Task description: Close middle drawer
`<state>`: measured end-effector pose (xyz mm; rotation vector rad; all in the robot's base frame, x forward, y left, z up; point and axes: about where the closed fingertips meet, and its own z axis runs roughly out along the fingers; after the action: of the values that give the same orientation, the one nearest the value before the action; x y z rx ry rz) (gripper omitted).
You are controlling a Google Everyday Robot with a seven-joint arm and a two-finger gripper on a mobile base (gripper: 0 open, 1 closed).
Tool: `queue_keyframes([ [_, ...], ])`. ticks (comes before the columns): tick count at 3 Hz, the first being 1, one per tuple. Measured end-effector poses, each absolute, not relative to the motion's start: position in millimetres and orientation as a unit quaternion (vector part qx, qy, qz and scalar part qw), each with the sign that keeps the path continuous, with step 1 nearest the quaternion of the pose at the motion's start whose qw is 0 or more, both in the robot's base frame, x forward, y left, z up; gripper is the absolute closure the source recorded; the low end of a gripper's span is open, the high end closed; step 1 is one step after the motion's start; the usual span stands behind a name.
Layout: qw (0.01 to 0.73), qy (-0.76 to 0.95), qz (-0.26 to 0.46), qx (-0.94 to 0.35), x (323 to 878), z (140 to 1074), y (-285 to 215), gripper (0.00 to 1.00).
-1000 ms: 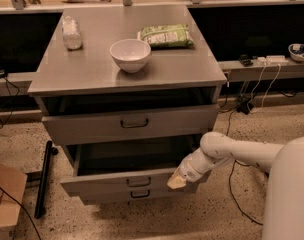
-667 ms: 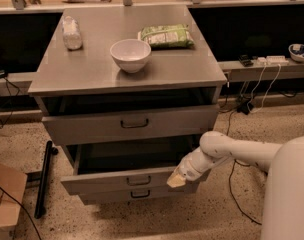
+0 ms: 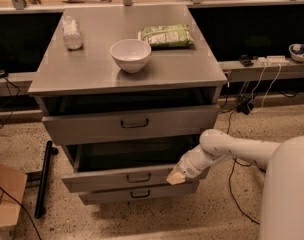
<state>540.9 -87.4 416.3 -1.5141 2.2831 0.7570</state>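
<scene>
The middle drawer [image 3: 117,179] of the grey metal cabinet is pulled well out, and its dark tray is open to view. Its low front carries a small dark handle [image 3: 138,178]. My gripper [image 3: 176,176], at the end of the white arm [image 3: 227,149], reaches in from the right. Its tan tip rests against the right part of the drawer's front, right of the handle. The top drawer [image 3: 134,124] above is a little way out. The lowest drawer [image 3: 139,194] sits just below the middle one's front.
On the cabinet top [image 3: 92,69] stand a white bowl [image 3: 130,55], a green snack bag [image 3: 166,35] and a small clear bottle [image 3: 72,33]. A black pole [image 3: 43,179] and a cardboard box [image 3: 4,199] are on the floor at the left. Cables [image 3: 242,104] run at the right.
My gripper and the middle drawer's front have moved slightly back toward the cabinet. Nothing else has moved.
</scene>
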Motion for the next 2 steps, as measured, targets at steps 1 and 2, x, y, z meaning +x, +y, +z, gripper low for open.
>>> queue_keyframes([
  [1, 0.154, 0.791, 0.263, -0.53, 550.4, 417.0, -87.4, 0.97],
  [2, 0.157, 0.789, 0.263, -0.532, 555.1, 417.9, -87.5, 0.74],
])
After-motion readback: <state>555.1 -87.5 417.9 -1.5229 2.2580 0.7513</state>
